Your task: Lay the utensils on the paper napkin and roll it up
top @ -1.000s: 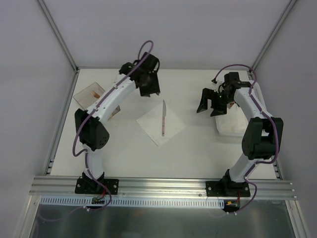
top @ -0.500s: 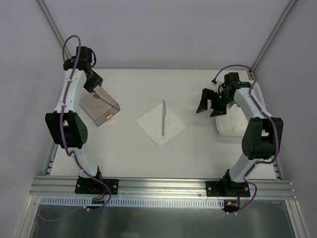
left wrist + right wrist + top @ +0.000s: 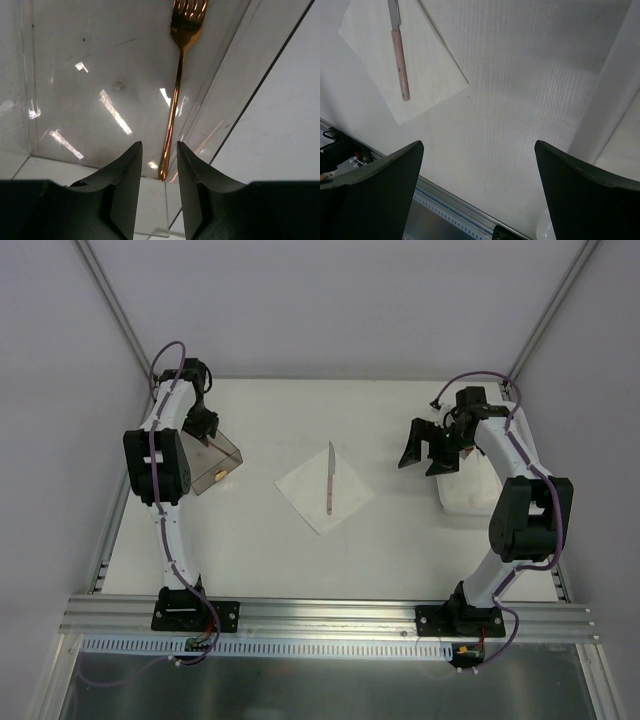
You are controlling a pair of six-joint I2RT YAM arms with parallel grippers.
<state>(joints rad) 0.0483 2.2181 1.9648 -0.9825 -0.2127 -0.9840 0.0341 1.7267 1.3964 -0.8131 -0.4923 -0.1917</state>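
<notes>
Lying flat and unrolled at mid-bench, the paper napkin [image 3: 345, 502] carries one utensil, a knife [image 3: 329, 478], set along its diagonal with the blade toward the far edge. The second utensil, a copper fork [image 3: 177, 90], is in the clear plastic box [image 3: 215, 462] on the left of the bench [image 3: 400, 550], well apart from the napkin. It rests beside the foot of one wall, tines pointing away from the wrist camera. No other cutlery shows in that view.

Progress, as judged: an early stage. One piece is placed, the fork is yet to be fetched, and rolling has not begun.

The left claw [image 3: 156, 195] is poised at the box with its fingers [image 3: 125, 185] only narrowly parted. In the wrist view the end of the fork's handle appears in the gap between them. The gap looks wider than the handle, so the fork is probably not gripped, though whether there is contact cannot be told.

The right claw [image 3: 480, 200] is spread wide and holds nothing. It hangs above bare bench between the napkin and the white basket [image 3: 465, 495], nearer the basket.
</notes>
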